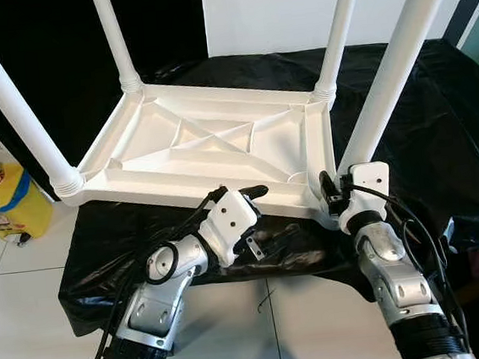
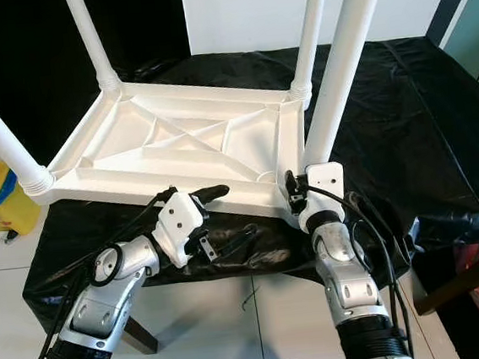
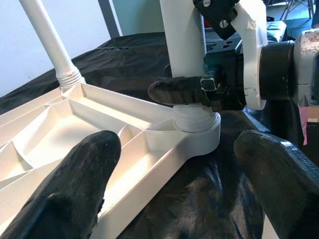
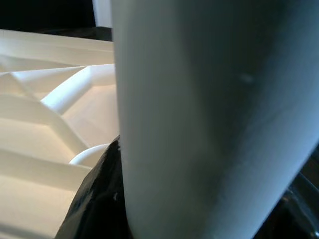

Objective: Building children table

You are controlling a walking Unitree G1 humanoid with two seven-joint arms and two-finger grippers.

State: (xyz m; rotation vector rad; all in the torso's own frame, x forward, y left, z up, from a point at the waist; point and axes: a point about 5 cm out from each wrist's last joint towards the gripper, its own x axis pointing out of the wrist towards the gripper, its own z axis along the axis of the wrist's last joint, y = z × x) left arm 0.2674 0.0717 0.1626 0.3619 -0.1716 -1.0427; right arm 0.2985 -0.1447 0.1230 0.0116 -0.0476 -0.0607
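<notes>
Where the head cameras look down, a white plastic children's table (image 1: 211, 144) lies upside down on a surface draped in black plastic sheet (image 1: 420, 111), its ribbed underside facing up and four white legs rising from the corners. The right hand (image 1: 333, 194) is clamped on the near right leg (image 1: 390, 72) just above its socket at the corner nearest the robot. The left hand (image 1: 248, 221) sits at the table's near edge with its fingers spread, both in the air, clear of the rim and the sheet, holding nothing. A yellow container (image 1: 4, 198) stands on the tiled floor (image 1: 21, 294) to the left.

In the left wrist view, the two black fingers (image 3: 75, 184) stand wide apart, framing the corner socket (image 3: 197, 132); one right-hand finger (image 3: 174, 92) wraps the leg's base just above it.

In the right wrist view, the white leg sits pressed close against a black finger (image 4: 97, 199), with the table's ribs behind.
</notes>
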